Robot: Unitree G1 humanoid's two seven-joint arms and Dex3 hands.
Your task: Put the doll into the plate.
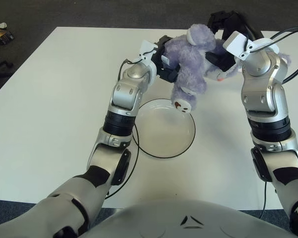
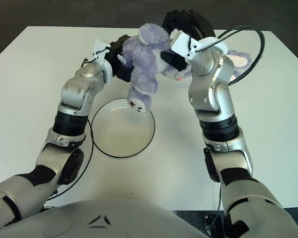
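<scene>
Starting nearest the robot, the white plate (image 1: 166, 130) sits on the white surface (image 1: 49, 109) between the two forearms, its bowl bare; a thin black cable runs past its left rim. That spot is presumably where the toy should come down, within reach of both arms.

Just beyond the plate's far rim hangs the purple doll (image 1: 188, 62), a plush animal held clear of the surface. Its feet dangle lowest, above the far right part of the plate, while its head points to the right. It is carried from both flanks, which would keep a soft, floppy body from sagging or twisting out of one grip.

On the doll's left side, the left hand (image 1: 164, 62) has its dark fingers closed against the plush body. On the right, the right hand (image 2: 176, 59) presses in near the doll's shoulder, gripping it as well.

Farther right, partly hidden behind the right arm, is the doll's own head (image 1: 282, 58), pale purple with pink. The doll is judged not yet low enough to release.
</scene>
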